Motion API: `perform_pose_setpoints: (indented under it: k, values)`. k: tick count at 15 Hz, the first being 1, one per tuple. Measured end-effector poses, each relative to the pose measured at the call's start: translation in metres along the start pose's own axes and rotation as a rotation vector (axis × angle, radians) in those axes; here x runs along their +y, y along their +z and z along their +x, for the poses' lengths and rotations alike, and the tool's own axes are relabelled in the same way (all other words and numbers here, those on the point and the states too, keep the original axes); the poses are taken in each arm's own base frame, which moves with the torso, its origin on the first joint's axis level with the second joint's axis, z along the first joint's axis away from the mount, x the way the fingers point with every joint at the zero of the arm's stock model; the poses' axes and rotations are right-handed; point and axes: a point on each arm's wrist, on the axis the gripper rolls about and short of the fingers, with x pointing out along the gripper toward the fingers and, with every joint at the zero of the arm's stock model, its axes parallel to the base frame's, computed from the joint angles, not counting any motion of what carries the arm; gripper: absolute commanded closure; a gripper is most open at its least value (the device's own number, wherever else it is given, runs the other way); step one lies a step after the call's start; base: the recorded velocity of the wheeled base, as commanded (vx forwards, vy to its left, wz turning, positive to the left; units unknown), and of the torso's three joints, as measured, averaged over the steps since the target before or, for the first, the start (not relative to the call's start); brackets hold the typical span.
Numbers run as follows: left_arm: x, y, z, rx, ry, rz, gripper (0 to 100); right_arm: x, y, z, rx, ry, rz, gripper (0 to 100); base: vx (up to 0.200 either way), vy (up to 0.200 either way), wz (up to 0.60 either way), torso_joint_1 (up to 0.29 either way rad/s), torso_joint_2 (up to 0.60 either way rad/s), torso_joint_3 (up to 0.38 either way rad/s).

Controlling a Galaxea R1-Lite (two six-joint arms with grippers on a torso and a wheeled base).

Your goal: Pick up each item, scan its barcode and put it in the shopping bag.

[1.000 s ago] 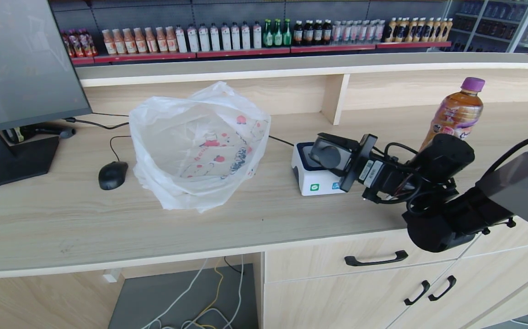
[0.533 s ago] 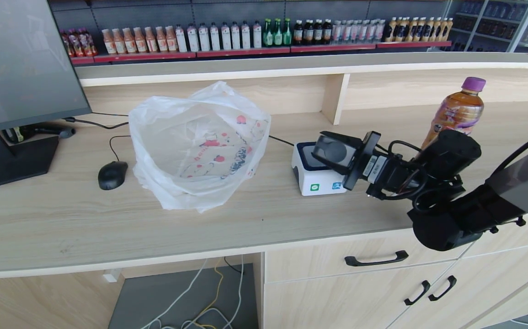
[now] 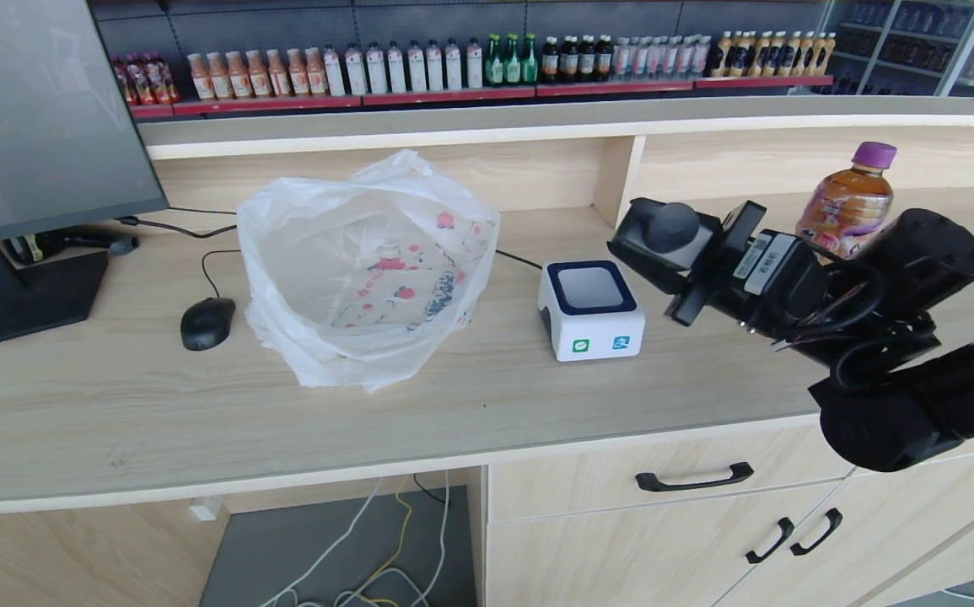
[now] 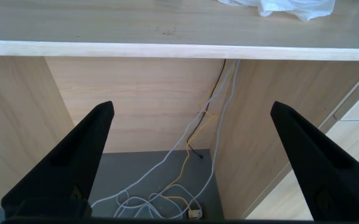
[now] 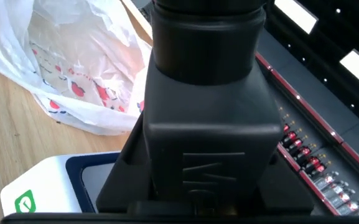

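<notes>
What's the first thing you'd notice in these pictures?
The big crinkly white shopping bag, open in the middle of the wooden counter, jumps out first. Right of it sits a small white scanner, and the black right claw hangs above the counter between that and a purple-capped bottle.

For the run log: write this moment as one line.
right gripper: holds black container aloft beside scanner | left gripper: open, below counter | shopping bag: open on counter | bottle: upright
</notes>
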Motion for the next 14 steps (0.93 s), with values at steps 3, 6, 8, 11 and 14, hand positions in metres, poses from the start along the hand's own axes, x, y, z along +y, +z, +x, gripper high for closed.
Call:
perform_pose_setpoints:
  k: [3, 6, 8, 11, 14]
  values:
    - [0.0, 0.0, 0.0, 0.0, 0.0, 0.0, 0, -0.009, 0.023, -0.012, 0.026, -0.059, 0.05, 100, 0.0, 0.0, 0.0, 0.0, 0.0, 0.0]
    - [0.0, 0.0, 0.0, 0.0, 0.0, 0.0, 0, -0.014, 0.046, -0.027, 0.069, -0.123, 0.11, 100, 0.0, 0.0, 0.0, 0.0, 0.0, 0.0]
    - [0.0, 0.0, 0.0, 0.0, 0.0, 0.0, 0, -0.013, 0.061, -0.04, 0.09, -0.138, 0.137, 100, 0.0, 0.0, 0.0, 0.0, 0.0, 0.0]
    - [0.0, 0.0, 0.0, 0.0, 0.001, 0.0, 0, -0.012, 0.08, -0.057, 0.122, -0.184, 0.207, 100, 0.0, 0.0, 0.0, 0.0, 0.0, 0.0]
    - [0.0, 0.0, 0.0, 0.0, 0.001, 0.003, 0, -0.012, 0.093, -0.07, 0.144, -0.261, 0.385, 100, 0.0, 0.0, 0.0, 0.0, 0.0, 0.0]
